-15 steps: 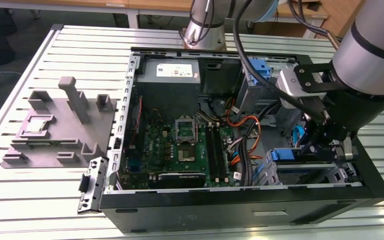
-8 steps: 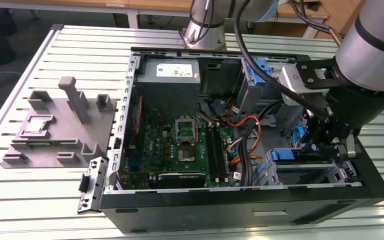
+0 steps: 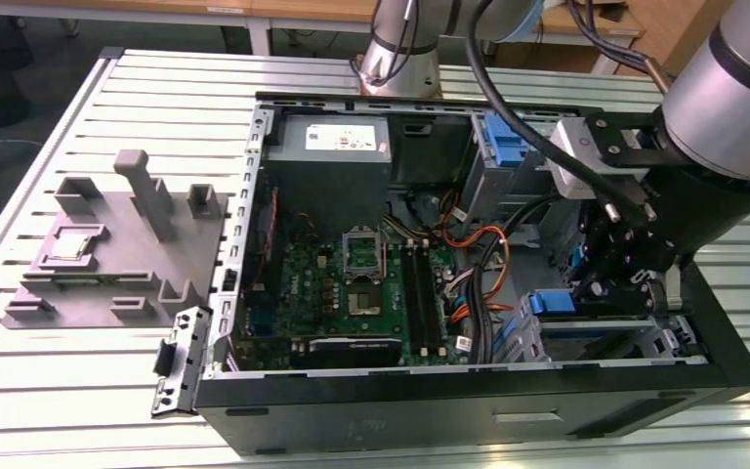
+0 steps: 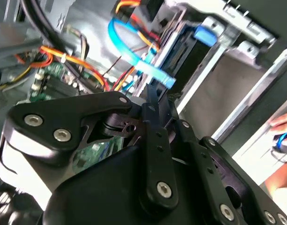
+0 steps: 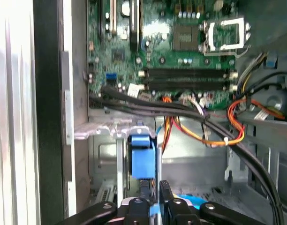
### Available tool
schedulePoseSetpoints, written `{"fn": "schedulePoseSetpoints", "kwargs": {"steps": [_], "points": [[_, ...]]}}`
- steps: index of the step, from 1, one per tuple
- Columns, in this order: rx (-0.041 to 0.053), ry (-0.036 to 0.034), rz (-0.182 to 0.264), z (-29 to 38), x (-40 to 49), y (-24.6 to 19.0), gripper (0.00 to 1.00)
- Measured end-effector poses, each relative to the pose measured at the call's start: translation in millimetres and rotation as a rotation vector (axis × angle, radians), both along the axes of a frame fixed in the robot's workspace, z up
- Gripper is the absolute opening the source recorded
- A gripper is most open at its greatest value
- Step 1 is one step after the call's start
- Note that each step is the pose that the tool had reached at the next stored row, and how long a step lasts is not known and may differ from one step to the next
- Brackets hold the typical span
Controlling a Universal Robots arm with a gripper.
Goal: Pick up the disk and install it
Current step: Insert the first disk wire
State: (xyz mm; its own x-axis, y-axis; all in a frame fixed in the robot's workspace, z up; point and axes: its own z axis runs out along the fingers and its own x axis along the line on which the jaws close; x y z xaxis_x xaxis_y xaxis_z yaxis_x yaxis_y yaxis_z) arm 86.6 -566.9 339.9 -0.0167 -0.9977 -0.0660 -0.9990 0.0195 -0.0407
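Tool, the black two-finger end of the big grey robot arm, reaches down into the computer. Its fingers stand close together with a strip of blue plastic between them. I judge that they are clamped on the disk's upper rail, though the contact is partly hidden.

The white slatted metal tabletop carries the open black computer case, which lies on its side with the green motherboard on its floor. On the exterior view's clock face, the silver sheet-metal drive cage sits in the 4 o'clock corner of the case, and the tool hangs over it.

The disk, a flat rectangular hard drive in a blue plastic carrier, stands on its edge inside this cage, so mostly the thin blue rail shows. Its long axis runs level from the tool toward 9 o'clock, toward the motherboard, and it ends there in a square blue tab. The tool holds it near the 3 o'clock end. In my judgement, seating the disk depends on this axis staying parallel to the cage walls, which lie just beside the rail. Orange cables hang near the tab end.
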Motion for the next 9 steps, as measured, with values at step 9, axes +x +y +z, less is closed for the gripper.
{"fn": "schedulePoseSetpoints", "kwargs": {"steps": [9], "points": [[-0.0001, 0.026, 0.0, 1.4, 0.5, -0.1, 0.24]]}}
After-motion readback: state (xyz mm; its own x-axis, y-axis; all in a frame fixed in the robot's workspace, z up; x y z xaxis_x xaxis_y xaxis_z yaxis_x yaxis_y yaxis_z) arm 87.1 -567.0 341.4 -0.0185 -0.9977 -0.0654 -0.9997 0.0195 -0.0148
